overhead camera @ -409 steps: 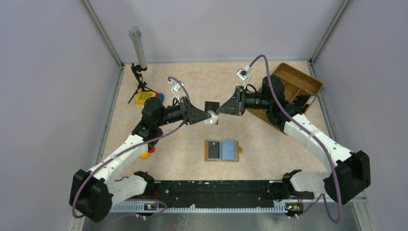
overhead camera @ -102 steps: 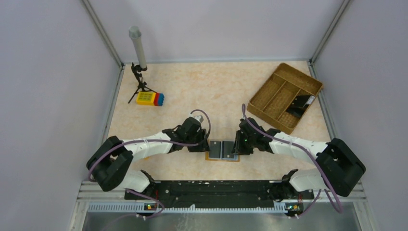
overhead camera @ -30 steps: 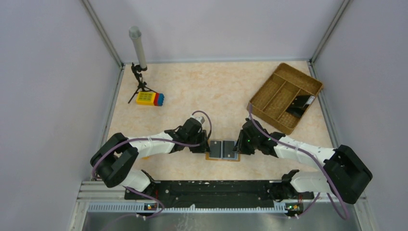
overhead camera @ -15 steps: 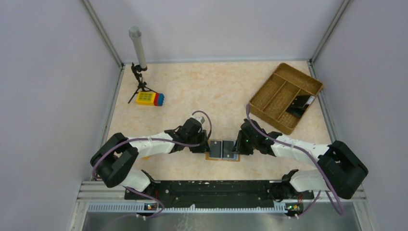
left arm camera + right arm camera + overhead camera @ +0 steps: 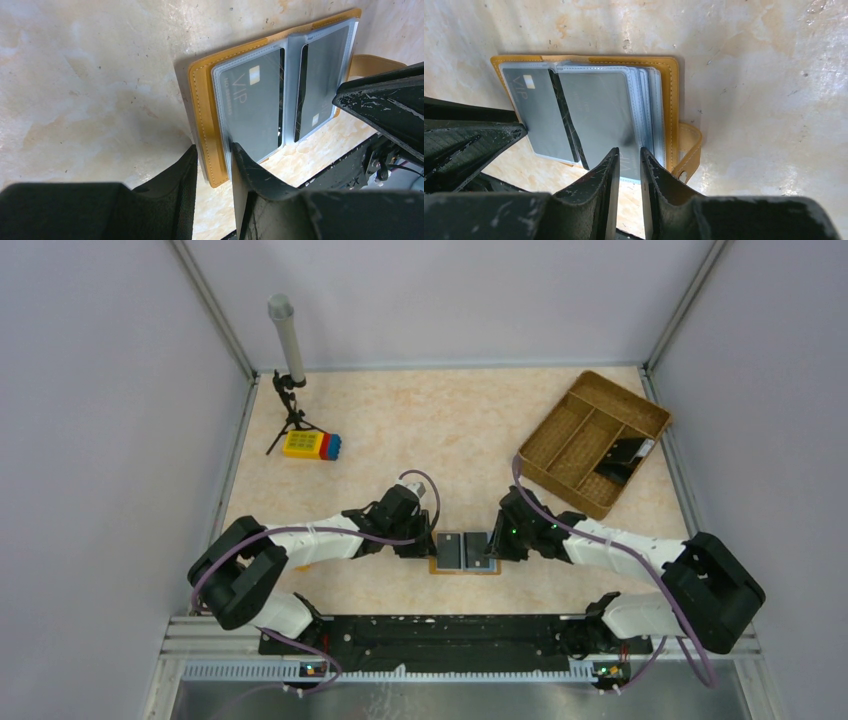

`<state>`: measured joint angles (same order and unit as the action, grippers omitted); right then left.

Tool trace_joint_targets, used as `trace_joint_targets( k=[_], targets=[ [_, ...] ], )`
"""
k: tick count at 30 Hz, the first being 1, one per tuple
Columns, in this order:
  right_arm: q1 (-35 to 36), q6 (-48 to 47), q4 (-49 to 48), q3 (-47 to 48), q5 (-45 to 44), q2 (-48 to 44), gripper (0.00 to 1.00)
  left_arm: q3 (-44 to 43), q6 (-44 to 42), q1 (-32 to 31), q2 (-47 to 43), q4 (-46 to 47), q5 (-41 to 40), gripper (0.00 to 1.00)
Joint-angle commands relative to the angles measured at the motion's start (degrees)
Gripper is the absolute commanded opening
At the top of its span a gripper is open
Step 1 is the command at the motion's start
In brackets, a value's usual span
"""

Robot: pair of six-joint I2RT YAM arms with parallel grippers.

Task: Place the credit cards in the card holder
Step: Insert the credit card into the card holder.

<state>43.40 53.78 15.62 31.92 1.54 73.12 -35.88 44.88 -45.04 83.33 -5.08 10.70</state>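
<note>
Your left gripper (image 5: pixel 214 172) has its fingers drawn close, slightly parted at the left edge of the card holder (image 5: pixel 201 110). The orange-tan holder lies open and flat on the table (image 5: pixel 450 430), near the front and centred between the arms. Its clear sleeves hold two dark credit cards, one marked VIP (image 5: pixel 252 110) and another (image 5: pixel 320 75) beside it. Your right gripper (image 5: pixel 628 175) is at the holder's opposite side, fingers almost together around a sleeve edge; you cannot tell whether it truly grips. A woven tray (image 5: pixel 575 445) sits well apart at the far right.
</note>
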Motion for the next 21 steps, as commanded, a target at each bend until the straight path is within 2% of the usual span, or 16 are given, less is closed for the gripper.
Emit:
trace_joint_targets(
  k=[1,9,14,21],
  targets=[
    [0.6,-0.8,2.5,0.5,-2.3,-0.2,0.22,0.4,-0.1,0.1,0.5,1.0,0.1,0.32],
    [0.6,-1.5,-1.8,-0.2,1.7,3.0,0.22,0.4,0.1,0.1,1.1,1.4,0.4,0.3],
    [0.9,-2.0,-9.1,-1.0,8.2,5.5,0.24,0.6,0.3,0.0,1.8,2.3,1.0,0.27],
    [1.8,-1.6,-11.2,-0.9,9.3,5.6,0.25,1.3,0.7,0.1,1.2,2.6,0.8,0.26]
  ],
)
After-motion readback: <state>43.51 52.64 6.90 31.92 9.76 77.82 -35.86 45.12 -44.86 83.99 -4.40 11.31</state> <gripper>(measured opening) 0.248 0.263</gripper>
